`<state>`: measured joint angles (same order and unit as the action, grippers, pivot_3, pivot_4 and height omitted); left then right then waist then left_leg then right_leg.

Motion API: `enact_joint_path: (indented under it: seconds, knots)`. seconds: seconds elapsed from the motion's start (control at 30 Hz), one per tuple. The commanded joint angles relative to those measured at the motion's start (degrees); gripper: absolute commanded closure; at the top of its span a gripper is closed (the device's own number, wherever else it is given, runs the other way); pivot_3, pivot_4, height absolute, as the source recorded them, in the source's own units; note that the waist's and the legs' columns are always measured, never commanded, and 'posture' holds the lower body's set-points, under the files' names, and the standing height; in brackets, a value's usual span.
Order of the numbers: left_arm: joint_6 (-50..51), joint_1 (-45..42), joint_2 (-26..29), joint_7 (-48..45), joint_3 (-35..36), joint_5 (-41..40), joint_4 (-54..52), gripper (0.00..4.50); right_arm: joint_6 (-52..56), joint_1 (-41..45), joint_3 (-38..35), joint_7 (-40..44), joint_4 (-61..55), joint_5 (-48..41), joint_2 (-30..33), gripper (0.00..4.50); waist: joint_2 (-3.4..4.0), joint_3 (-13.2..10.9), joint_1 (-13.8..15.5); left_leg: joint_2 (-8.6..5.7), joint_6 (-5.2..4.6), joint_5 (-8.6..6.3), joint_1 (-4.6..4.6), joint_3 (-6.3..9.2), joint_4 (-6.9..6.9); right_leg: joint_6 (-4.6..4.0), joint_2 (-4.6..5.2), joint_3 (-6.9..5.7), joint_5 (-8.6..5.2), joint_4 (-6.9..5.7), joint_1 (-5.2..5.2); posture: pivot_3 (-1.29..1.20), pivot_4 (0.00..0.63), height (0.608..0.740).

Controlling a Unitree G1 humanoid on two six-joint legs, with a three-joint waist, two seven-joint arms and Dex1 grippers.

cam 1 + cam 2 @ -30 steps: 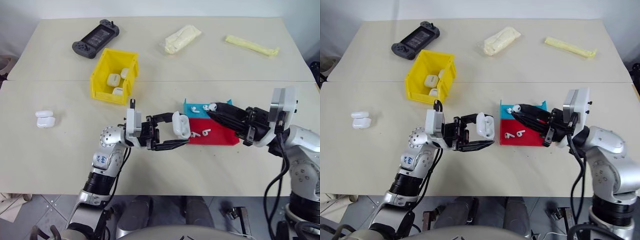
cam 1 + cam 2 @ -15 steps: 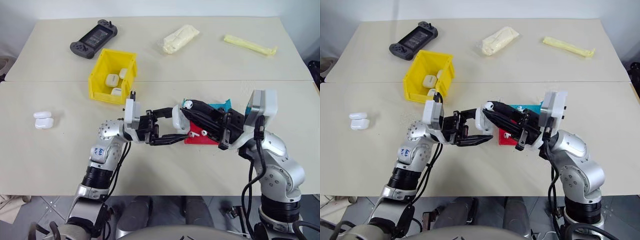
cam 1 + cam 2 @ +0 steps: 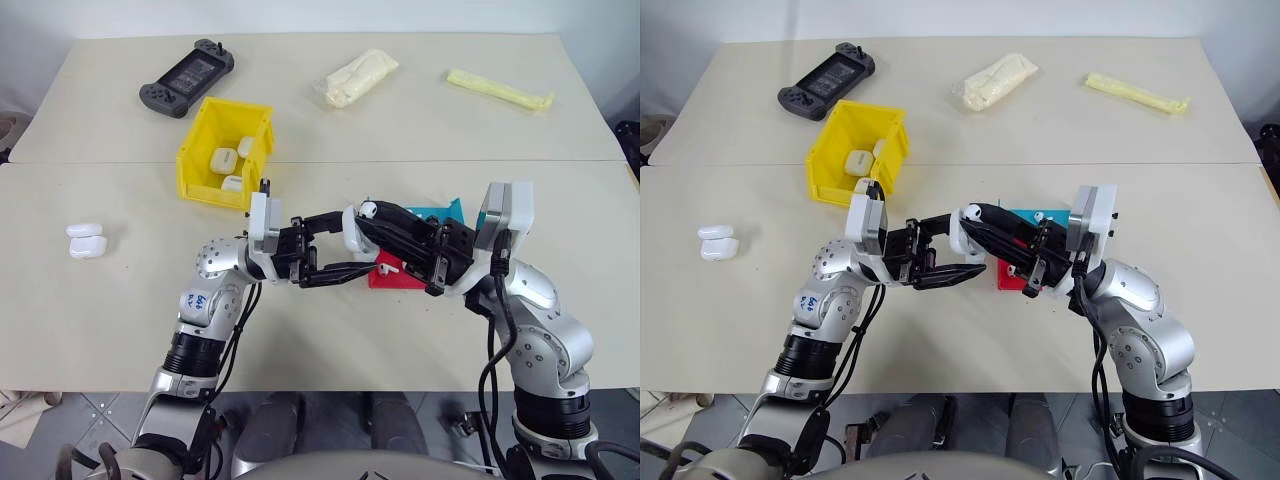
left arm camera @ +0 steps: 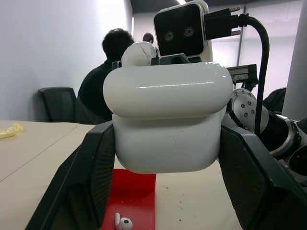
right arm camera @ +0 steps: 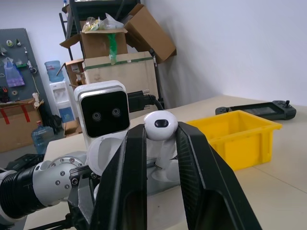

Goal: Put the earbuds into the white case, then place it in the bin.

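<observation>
Left wrist view: left gripper point(image 4: 163, 158) jaws clamp the white case point(image 4: 165, 122), no readable markings on it. Right gripper point(image 5: 160, 143) jaws pinch an earbud point(image 5: 161, 125) just above the case, over the table point(image 3: 120, 300).

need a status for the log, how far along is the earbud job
Done: three small white cases already lie in the yellow plastic bin. In hand: the left pincer holds a glossy white case; the right pincer holds a tiny white earbud at it. Left: insert the earbud, then bin that case.
</observation>
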<state>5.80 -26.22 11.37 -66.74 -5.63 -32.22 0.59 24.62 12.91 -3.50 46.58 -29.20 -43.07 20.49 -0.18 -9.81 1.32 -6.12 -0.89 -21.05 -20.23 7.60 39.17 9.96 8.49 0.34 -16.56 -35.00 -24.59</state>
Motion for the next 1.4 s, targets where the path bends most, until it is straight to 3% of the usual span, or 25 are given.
enact_joint_path:
  seconds: [0.03, 0.17, 0.2, 0.53, 0.83, 0.93, 1.07, 1.27, 1.4]
  knots:
    - [-0.85, -0.87, -1.26, 0.48, 0.23, -1.48, -3.07, 1.69, 0.37, -0.69, 0.73, 0.46, 0.46, -0.66, 0.96, 4.00, 0.00, 0.00, 0.01, 0.00, 0.00, 0.00, 0.00, 0.00, 0.00, 0.00, 0.00, 0.00, 0.00, 0.00, 0.00, 0.00, 0.150, 0.740]
    - [-1.50, -1.52, -1.77, 0.89, 0.41, -1.24, -2.78, 1.69, 3.11, -0.29, 0.46, 0.19, 1.73, -3.23, 1.84, 4.00, 0.00, 0.00, 0.00, 0.00, 0.00, 0.00, 0.00, 0.00, 0.00, 0.00, 0.00, 0.00, 0.00, 0.01, 0.00, 0.00, 0.150, 0.740]
    - [-1.59, -1.65, -1.84, 0.90, 0.43, -1.19, -2.68, 1.69, 3.26, -0.07, 0.33, 0.23, 2.02, -3.61, 2.02, 3.26, 0.00, 0.00, 0.01, 0.00, 0.00, 0.00, 0.00, 0.00, 0.00, 0.00, 0.00, 0.00, 0.00, 0.01, 0.00, 0.00, 0.150, 0.740]
    - [-2.64, -2.19, -2.64, 0.92, 0.71, -0.63, -1.93, 1.69, 2.83, 1.36, -0.11, 2.21, 3.53, -4.40, 4.25, 0.01, 0.00, 0.00, 0.03, 0.00, 0.00, 0.00, 0.00, 0.00, 0.00, 0.00, 0.00, 0.00, 0.00, 0.02, 0.00, 0.00, 0.150, 0.740]
    - [-3.54, -0.69, -2.34, 1.23, 0.95, -0.18, -2.05, 1.69, 1.49, 0.03, -4.33, 2.98, 4.00, -4.22, 7.67, 0.01, 0.00, 0.00, 0.11, -0.01, 0.00, 0.00, -0.01, 0.00, 0.00, 0.00, 0.01, 0.00, 0.00, 0.03, 0.00, 0.00, 0.150, 0.740]
    - [-3.94, 0.45, -0.41, 0.62, 1.86, 0.05, -1.91, 1.69, 0.09, -2.54, -9.46, 5.07, 5.45, -3.64, 12.17, 0.01, 0.00, 0.00, 0.20, -0.02, -0.02, -0.01, -0.03, 0.00, 0.00, 0.00, 0.02, 0.00, 0.00, 0.09, 0.00, 0.00, 0.150, 0.740]
    - [-5.41, 2.79, 2.22, -1.00, 2.68, 0.40, -1.87, 1.69, -8.45, -9.54, -16.56, 10.97, 10.08, 3.56, 19.29, 0.01, -0.01, 0.00, 0.33, -0.06, -0.11, -0.06, -0.03, -0.01, 0.00, 0.00, 0.04, -0.02, 0.00, 0.09, 0.04, 0.00, 0.150, 0.740]
    - [-5.99, 5.01, 3.07, -0.93, 3.45, -0.07, -2.52, 1.69, -22.39, -19.60, -25.25, 17.65, 20.83, 11.68, 23.19, 0.01, -0.01, 0.00, 0.24, -0.03, -0.12, -0.06, 0.00, -0.15, -0.01, 0.02, 0.03, 0.01, 0.01, 0.14, 0.04, 0.00, 0.150, 0.740]
    - [-6.36, 5.78, 3.39, -1.16, 3.49, -0.10, -2.44, 1.69, -27.17, -22.65, -26.97, 19.83, 25.23, 14.53, 25.13, 0.01, 0.00, 0.00, 0.22, -0.02, -0.12, -0.06, 0.03, -0.19, -0.01, 0.02, 0.03, 0.06, 0.01, 0.23, 0.05, 0.00, 0.150, 0.740]
